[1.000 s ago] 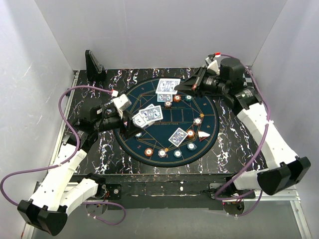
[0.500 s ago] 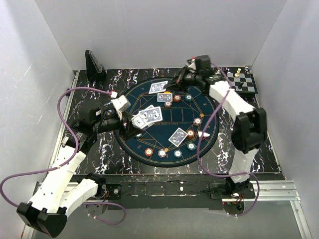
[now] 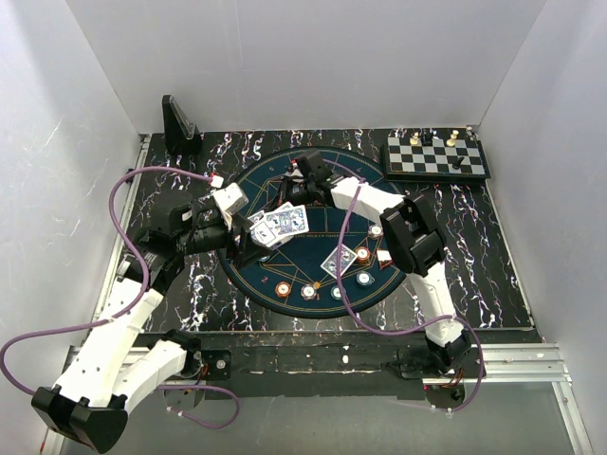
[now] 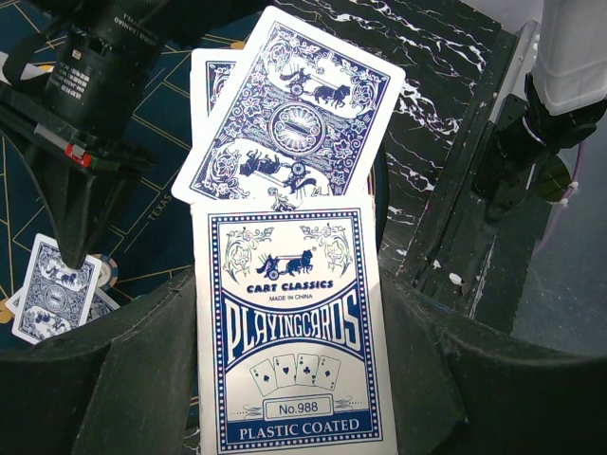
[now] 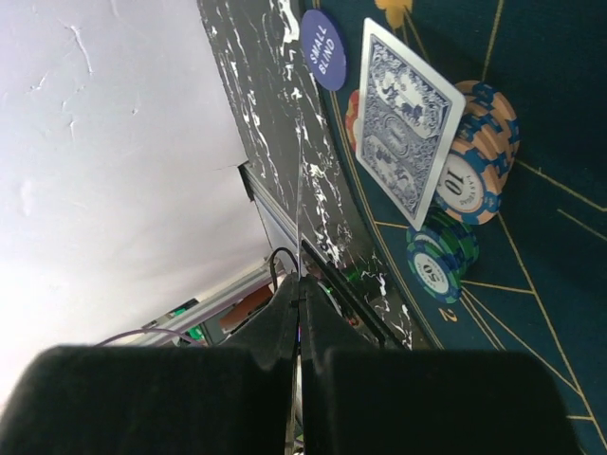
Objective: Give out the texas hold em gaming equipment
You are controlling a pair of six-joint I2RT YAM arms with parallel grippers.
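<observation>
My left gripper (image 3: 248,230) is shut on a deck of blue-backed playing cards (image 4: 289,322); its label card faces the left wrist camera and two cards (image 4: 296,114) fan out past it. My right gripper (image 3: 303,172) reaches over the far left part of the round dark-blue mat (image 3: 379,204), shut on a single card (image 5: 299,190) seen edge-on. In the right wrist view another card (image 5: 408,118) leans on an orange chip stack (image 5: 471,169) above a green chip stack (image 5: 436,265). More chips (image 3: 308,292) and a card (image 3: 340,260) lie on the mat's near side.
A chessboard (image 3: 436,156) with pieces sits at the back right. A black stand (image 3: 178,118) is at the back left. A purple "small blind" disc (image 5: 322,49) lies by the mat's edge. White walls enclose the marbled black table (image 3: 474,275).
The right arm has swung from the back right corner leftward across the mat, carrying its card and uncovering the chessboard. The left gripper has hardly moved with its deck.
</observation>
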